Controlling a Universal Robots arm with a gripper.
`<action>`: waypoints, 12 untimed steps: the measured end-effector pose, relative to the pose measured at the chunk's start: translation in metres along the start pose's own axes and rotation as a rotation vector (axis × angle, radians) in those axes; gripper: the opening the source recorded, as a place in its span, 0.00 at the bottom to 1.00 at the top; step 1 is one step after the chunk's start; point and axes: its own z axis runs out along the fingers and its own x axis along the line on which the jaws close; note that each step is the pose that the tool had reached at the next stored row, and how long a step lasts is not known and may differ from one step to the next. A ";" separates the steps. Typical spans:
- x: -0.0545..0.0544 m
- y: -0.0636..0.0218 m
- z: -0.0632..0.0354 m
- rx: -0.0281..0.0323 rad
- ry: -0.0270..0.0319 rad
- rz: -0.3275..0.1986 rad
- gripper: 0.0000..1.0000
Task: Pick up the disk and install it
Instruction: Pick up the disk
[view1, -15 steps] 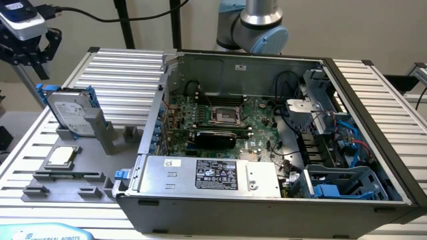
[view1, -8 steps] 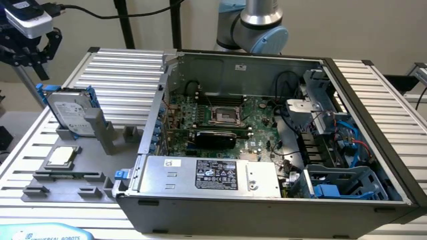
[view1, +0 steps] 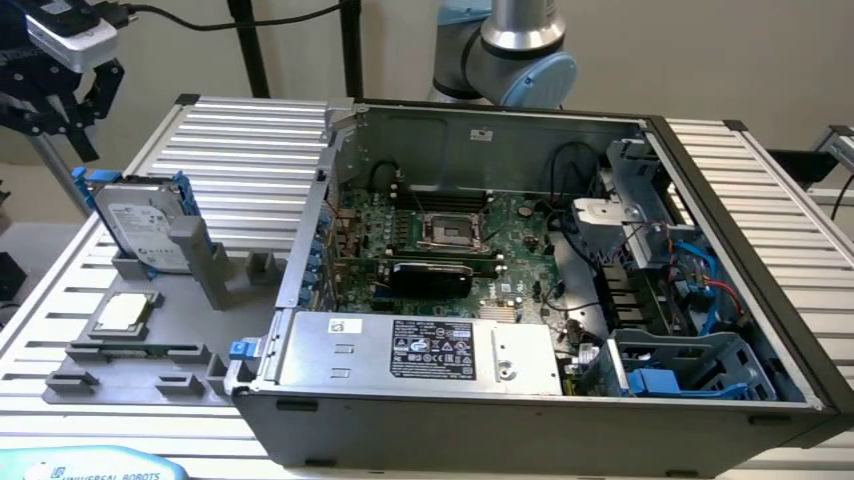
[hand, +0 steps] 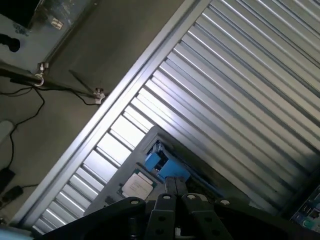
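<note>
The approach to the pick is in hand: the fingers (hand: 170, 187) are pressed together on nothing, hanging above and clear of the disk (view1: 138, 225). It stands on edge in its grey holder (view1: 203, 262) on the ribbed surface (view1: 254, 140) (beside the open computer case (view1: 400, 420), at the exterior view's left). By my judgement, a grasp calls for the fingers to part and line up squarely over the blue frame (hand: 165, 165).

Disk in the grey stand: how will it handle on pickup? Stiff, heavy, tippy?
Probably rigid and dense for its size: the disk looks metal-cased. Standing on edge in the grey stand, it could tip if nudged sideways. The blue frame looks plastic, so it may flex.
</note>
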 end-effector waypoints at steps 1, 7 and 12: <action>0.000 0.0000 0.0001 0.0000 0.0008 -0.018 0.11; 0.000 0.0000 0.0003 0.0002 0.0059 -0.127 0.11; 0.000 -0.0001 0.0004 0.0005 0.0099 -0.217 0.11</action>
